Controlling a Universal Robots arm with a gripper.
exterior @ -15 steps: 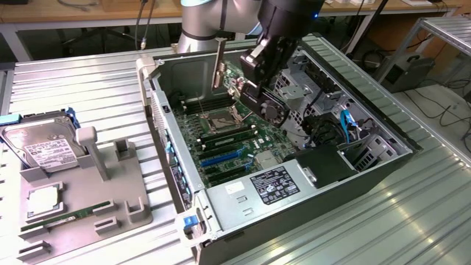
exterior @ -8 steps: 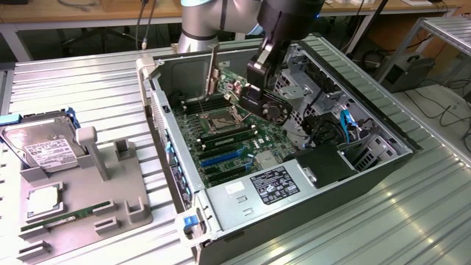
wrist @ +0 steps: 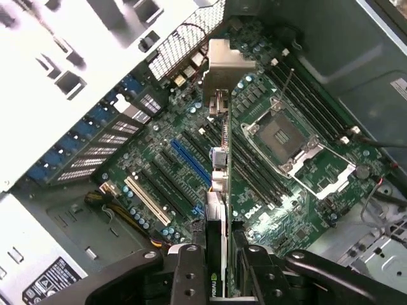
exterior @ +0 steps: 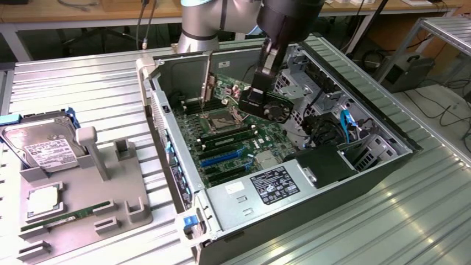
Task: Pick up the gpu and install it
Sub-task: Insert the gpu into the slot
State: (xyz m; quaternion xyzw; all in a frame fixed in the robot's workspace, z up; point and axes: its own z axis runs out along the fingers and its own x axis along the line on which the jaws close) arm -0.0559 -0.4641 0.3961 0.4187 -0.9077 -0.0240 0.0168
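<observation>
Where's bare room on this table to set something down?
Bare ribbed table lies between the grey tray and the far edge, and along the case at the exterior view's lower right. Crowded: inside the case, where the pincer holds the gpu.

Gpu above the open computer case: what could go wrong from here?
1. The gripper holds the gpu near its middle, but the card could still tilt, miss the blue slot and hit the motherboard.
2. Its metal bracket may catch on the case's rear wall.
3. The open processor socket lies close beside the card, and a slip might damage it.
</observation>
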